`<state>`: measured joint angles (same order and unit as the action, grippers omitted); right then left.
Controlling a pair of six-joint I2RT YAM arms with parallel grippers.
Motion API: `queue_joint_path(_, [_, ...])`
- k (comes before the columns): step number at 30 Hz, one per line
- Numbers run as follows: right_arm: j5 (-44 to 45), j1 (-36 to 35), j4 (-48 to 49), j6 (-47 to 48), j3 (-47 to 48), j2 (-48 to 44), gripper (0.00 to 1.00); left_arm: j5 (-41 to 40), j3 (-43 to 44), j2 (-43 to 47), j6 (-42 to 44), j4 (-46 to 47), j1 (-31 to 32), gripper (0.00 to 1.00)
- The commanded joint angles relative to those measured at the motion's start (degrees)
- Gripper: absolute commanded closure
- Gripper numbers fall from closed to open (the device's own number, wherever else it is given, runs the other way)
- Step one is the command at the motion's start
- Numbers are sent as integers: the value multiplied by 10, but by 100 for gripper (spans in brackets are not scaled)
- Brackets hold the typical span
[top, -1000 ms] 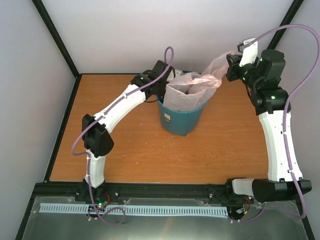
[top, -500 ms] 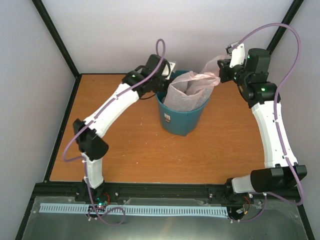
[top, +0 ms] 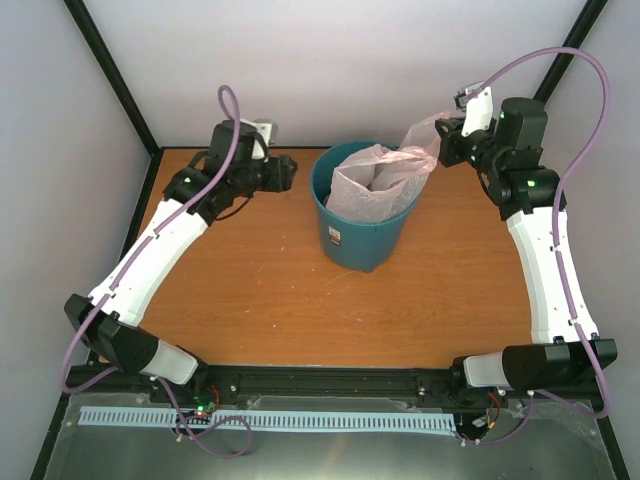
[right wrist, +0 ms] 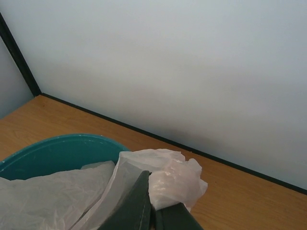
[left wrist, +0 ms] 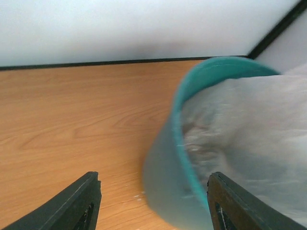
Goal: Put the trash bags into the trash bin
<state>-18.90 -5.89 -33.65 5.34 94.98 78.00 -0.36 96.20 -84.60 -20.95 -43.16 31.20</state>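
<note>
Top view: the pink trash bag sat mostly inside the teal trash bin, with one corner outside the bin's right rim in the right gripper. The left gripper hung left of the bin.

Left wrist view: jaws spread, empty.

Right wrist view: fingers clamped on bag film — retreating from the bin without releasing could drag the bag out.

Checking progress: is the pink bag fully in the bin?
Partly in. Most of the bag sits in the bin; a corner pinched by the right gripper sticks out.

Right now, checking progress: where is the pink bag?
Top view: the pink bag is mostly inside the teal bin, far-centre, one corner held by the right gripper.
</note>
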Motion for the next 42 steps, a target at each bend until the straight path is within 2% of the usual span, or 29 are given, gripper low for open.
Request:
queue_joint_path(1, [-10, -4, 4, 2, 1, -10, 97, 75, -48, 15, -15, 49, -44, 38])
queue_joint_path(4, [-13, -4, 3, 2, 1, -5, 97, 167, -68, 8, -19, 85, -55, 38])
queue_joint_path(11, [-25, -4, 6, -2, -4, -1, 97, 204, -65, -45, -40, 125, -55, 40])
queue_joint_path(19, [-42, -4, 4, -5, -8, 3, 97, 177, -21, -108, -42, 102, -55, 57])
queue_joint_path(23, [-47, -6, 6, -6, -11, 2, 97, 193, -25, -112, -42, 104, -55, 73])
queue_joint_path(26, [-52, -7, 4, -7, -11, 3, 97, 199, -33, -96, -47, 104, -55, 87])
queue_joint_path(28, [-61, -9, 2, -10, -10, 2, 97, 196, -39, -80, -50, 102, -54, 92])
queue_joint_path(36, [-177, -29, -78, -31, 26, 18, 97, 209, -52, -15, -44, 39, -43, 95])
queue_joint_path(39, [-215, -45, -104, -31, 12, -4, 97, 196, -97, 22, -55, 49, -37, 95])
queue_joint_path(42, [-235, -47, -90, -35, -33, -50, 97, 157, -153, 58, -81, 63, -37, 96])
